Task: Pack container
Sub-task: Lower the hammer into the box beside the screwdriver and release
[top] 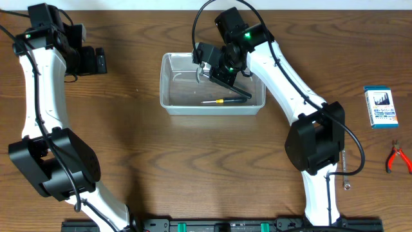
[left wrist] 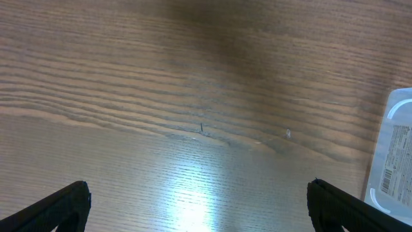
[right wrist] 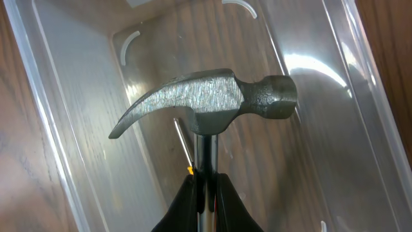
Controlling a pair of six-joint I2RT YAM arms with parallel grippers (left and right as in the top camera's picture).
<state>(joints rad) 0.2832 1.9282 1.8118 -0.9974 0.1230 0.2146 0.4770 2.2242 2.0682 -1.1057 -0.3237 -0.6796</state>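
Right jaws grip a hammer (right wrist: 206, 103), container (right wrist: 71, 96) directly beneath them.

The left pincer (left wrist: 201, 205) gapes wide; the right pincer (right wrist: 206, 191) is clamped tight.

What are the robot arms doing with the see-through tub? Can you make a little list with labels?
Right gripper: shut on the hammer, held over the container
Left gripper: open, holding nothing, over bare table
Inside container: screwdriver with yellow handle
Outside, far right: blue-and-white box, red pliers
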